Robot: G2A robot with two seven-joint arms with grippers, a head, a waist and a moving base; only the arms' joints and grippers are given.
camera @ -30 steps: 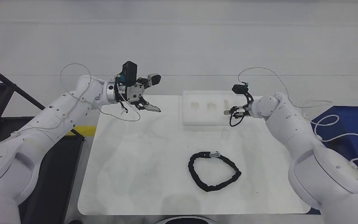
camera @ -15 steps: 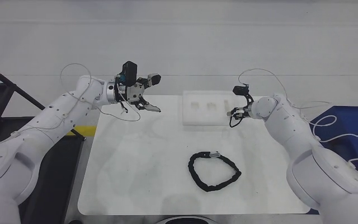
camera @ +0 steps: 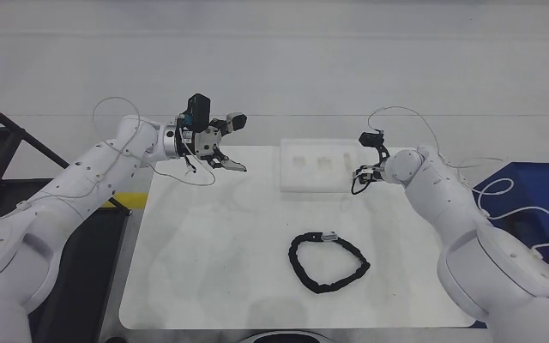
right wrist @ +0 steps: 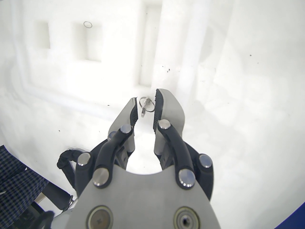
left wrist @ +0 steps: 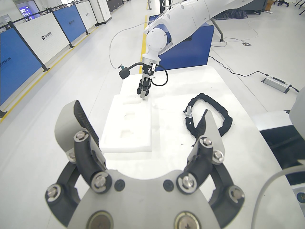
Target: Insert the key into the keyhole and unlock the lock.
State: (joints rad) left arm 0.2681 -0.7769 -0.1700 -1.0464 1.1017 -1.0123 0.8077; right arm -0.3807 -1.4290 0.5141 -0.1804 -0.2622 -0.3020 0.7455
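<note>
1. The right gripper (right wrist: 146, 97) has slid a tiny bit away from the foam tray (camera: 313, 176), closing on the key (right wrist: 143, 110)
2. The left gripper (left wrist: 140, 109) stayed wide open, well apart from the tray
3. The key isn't picked up yet; I think it goes next to the chain lock (camera: 328, 237) on the worktop (camera: 197, 257), near the tray

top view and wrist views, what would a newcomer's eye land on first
The black chain lock coiled midway on the white table. Next, the right hand closing on a small key by the white foam block at the far edge, while the left hand hangs wide open over the far left corner.
</note>
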